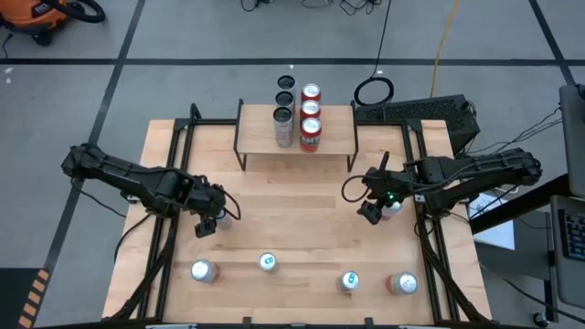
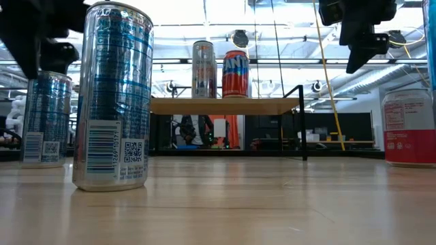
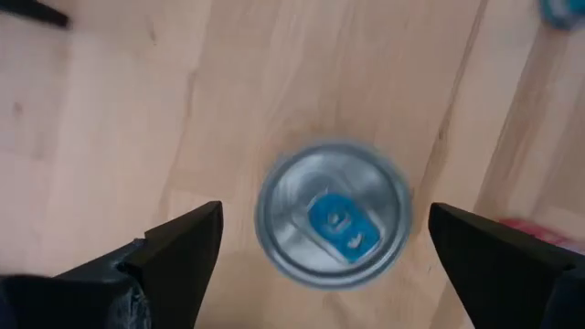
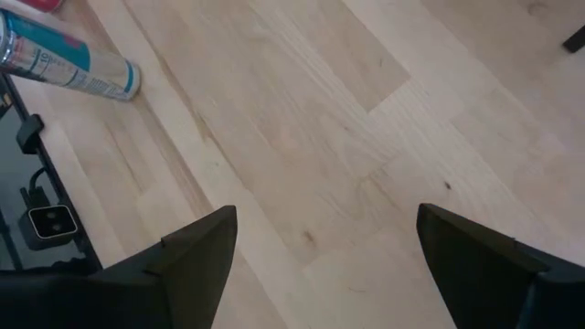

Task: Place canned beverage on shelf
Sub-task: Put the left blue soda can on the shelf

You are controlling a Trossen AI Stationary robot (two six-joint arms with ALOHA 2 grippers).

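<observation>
High view: left gripper (image 1: 207, 226) released above a blue-tabbed can (image 3: 333, 214); right gripper (image 1: 370, 210) released, empty

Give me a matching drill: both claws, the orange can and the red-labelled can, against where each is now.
1. left claw
2. right claw
3. orange can
4. red-labelled can

a. standing on the shelf
b. open above bare tabletop
c. standing on the tabletop, right side
d. open above a blue-tabbed can

Pairs: 1-d, 2-b, 3-a, 4-c
</observation>
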